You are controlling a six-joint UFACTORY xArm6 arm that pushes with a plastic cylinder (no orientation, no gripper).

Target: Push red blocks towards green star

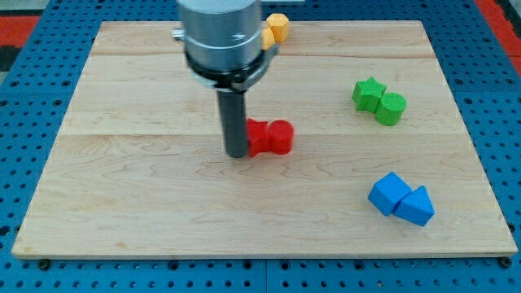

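Note:
Two red blocks lie side by side near the board's middle: one of unclear shape (259, 138) on the left and a red cylinder (281, 137) on its right, touching it. My tip (238, 154) stands at the left side of the left red block, touching or almost touching it. The green star (368, 94) sits at the view's right, well to the right of the red blocks and a little higher, with a green cylinder (391, 108) touching its lower right.
A blue cube (387, 193) and a blue triangular block (417, 207) sit together at the lower right. Two yellow-orange blocks (275, 29) lie at the top edge, partly behind the arm. The wooden board (122, 187) ends on a blue pegboard.

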